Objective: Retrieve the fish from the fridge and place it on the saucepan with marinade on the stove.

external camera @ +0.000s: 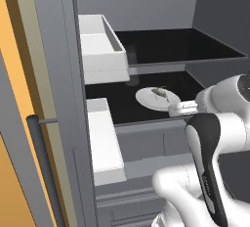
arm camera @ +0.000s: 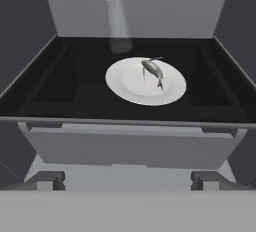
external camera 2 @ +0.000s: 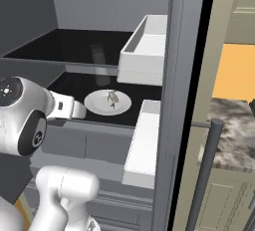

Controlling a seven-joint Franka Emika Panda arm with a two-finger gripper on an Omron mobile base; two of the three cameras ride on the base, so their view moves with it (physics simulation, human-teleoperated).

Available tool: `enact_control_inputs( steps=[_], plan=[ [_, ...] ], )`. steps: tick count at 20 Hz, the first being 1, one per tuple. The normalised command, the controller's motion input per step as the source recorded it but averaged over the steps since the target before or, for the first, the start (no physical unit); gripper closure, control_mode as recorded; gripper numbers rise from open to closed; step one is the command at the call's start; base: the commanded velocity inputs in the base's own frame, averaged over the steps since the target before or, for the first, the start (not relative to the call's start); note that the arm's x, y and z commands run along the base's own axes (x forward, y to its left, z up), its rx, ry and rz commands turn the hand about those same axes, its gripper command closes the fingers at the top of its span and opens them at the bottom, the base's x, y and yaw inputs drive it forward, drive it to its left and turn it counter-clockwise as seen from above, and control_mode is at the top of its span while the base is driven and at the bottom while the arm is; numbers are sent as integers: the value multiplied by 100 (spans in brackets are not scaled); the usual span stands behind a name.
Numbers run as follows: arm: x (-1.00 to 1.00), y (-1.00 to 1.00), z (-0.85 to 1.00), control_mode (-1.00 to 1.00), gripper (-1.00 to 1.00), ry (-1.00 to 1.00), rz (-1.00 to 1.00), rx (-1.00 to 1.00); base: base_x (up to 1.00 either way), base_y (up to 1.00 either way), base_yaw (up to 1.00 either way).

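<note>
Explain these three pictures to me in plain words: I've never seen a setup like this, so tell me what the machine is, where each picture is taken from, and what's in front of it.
The machine is a white robot arm on a base that can drive, facing an open fridge. Two pictures come from cameras on the base, one behind the arm to its left, one to its right. The third comes from a camera on the hand, looking straight into the fridge.

On a black shelf sits a round white plate, and on it lies a small grey fish. White bins hang on the open doors.

The tool, a two-finger pincer, is open and holds nothing. Its fingertips show low in the hand picture, short of the shelf and apart from the fish.
</note>
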Motion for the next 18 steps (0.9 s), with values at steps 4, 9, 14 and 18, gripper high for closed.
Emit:
enact_control_inputs(
  steps=[4, 9, 14, 18],
  plan=[
    [0, -11, 9, -100, -100, -22, 0, 0, 0, 0, 0],
    [0, -14, 4, -100, -100, -18, 0, 0, 0, 0, 0],
    [29, 0, -10, -100, -100, -1, 0, 0, 0, 0, 0],
    [49, 0, -14, -100, -100, 0, 0, 0, 0, 0, 0]
  ],
)
